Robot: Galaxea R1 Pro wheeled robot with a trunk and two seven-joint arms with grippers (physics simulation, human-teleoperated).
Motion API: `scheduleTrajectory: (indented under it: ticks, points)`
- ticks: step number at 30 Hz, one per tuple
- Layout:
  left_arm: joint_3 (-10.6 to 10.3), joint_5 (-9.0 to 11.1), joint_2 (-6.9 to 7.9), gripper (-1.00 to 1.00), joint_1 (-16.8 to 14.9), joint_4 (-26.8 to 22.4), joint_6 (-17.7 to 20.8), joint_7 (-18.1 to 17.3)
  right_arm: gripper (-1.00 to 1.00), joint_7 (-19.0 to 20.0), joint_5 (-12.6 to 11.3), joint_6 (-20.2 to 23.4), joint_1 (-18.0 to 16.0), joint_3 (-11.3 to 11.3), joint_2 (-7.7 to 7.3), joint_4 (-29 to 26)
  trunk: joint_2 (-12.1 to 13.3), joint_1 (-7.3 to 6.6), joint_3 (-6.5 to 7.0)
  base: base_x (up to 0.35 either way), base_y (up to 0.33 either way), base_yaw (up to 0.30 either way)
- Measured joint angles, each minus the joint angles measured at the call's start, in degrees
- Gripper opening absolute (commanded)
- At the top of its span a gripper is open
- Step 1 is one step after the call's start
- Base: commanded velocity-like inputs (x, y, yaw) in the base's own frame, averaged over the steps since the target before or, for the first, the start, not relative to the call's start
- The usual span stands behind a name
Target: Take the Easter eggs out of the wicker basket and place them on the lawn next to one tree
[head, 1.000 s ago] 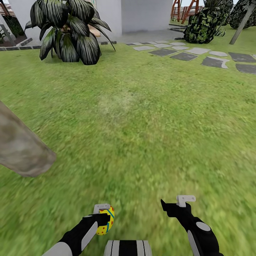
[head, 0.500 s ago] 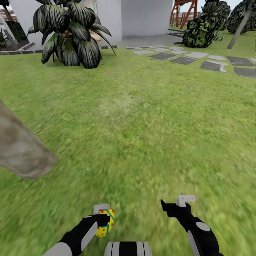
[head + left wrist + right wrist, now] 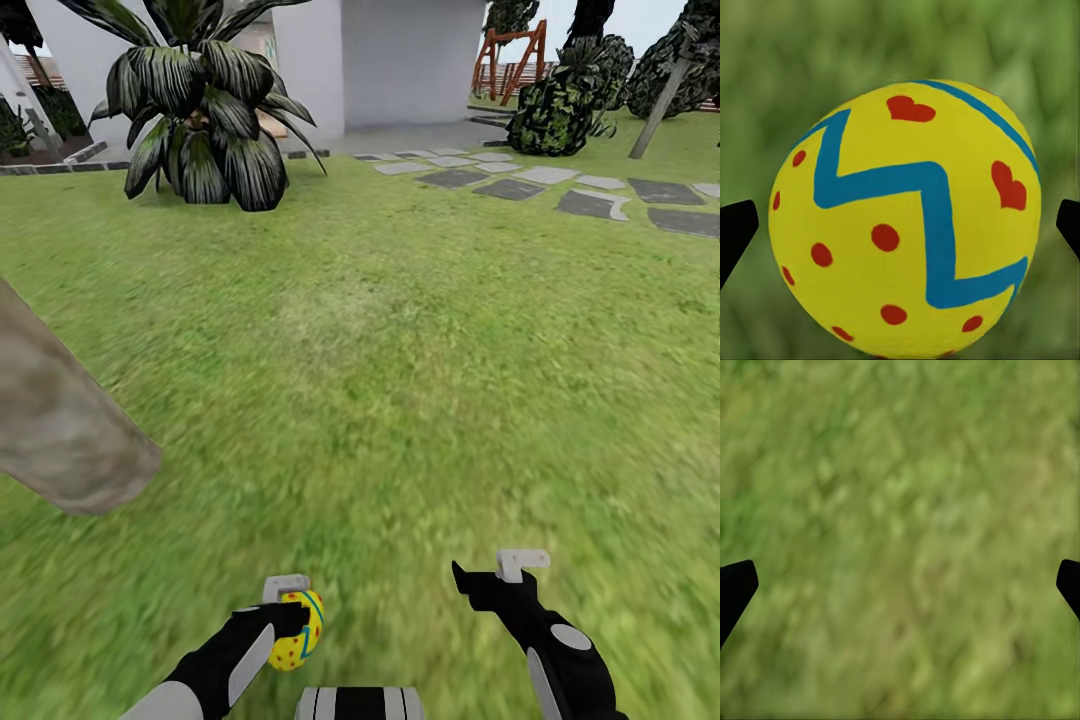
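Down at the near edge of the head view, the left gripper point(image 3: 292, 612) is open around an Easter egg point(image 3: 297, 629). In the left wrist view the egg point(image 3: 907, 217) is sitting right between the two dark fingertips point(image 3: 735, 232), one on each flank, yellow shell with a blue zigzag and red dots and hearts facing the camera, blurry grass behind it. So the jaws are spread around the egg, with a gap on each side.

Beside that egg, toward the robot's right, the right gripper point(image 3: 490, 575) is hanging over the grass with nothing in it. In the right wrist view its fingertips point(image 3: 736, 589) are sitting wide apart at the two edges with only green lawn point(image 3: 900, 540) between them, so those jaws are spread.

A bit further out from the egg and off to the robot's left, a thick grey-brown mottled tree trunk point(image 3: 60, 430) is slanting into the view, its base meeting the grass near the egg.

Way past the egg, across a big stretch of grass, a dark broad-leaved plant point(image 3: 200, 120) is standing by a white house wall point(image 3: 410, 60). Far out to the robot's right from the egg, grey stepping stones point(image 3: 590, 200) are running across the lawn, with dark shrubs point(image 3: 560, 100) and a reddish wooden frame point(image 3: 515, 55) behind them.
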Motion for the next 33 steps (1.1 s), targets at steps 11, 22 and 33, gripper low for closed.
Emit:
scheduleTrajectory:
  ticks: [11, 22, 33]
  points:
    - [0.6, 0.1, -0.06, 1.00, 0.0, -0.1, 2.4, 0.0, 1.00, 0.0, 0.0, 0.0, 0.0, 0.0, 0.04, 0.0, 0.1, -0.23, 1.99, -0.017, 0.000, 0.000]
    - [0.5, 0.1, -0.08, 1.00, 0.0, -0.2, 2.5, 0.0, 1.00, 0.0, 0.0, 0.0, 0.0, 0.0, 0.07, 0.0, 0.3, -0.48, 4.43, -0.306, 0.000, 0.000]
    - [0.5, 0.1, -0.09, 1.00, 0.0, -0.1, 2.5, 0.0, 1.00, 0.0, 0.0, 0.0, 0.0, 0.0, 0.08, 0.0, 0.4, -0.80, 6.87, -0.081, 0.000, 0.000]
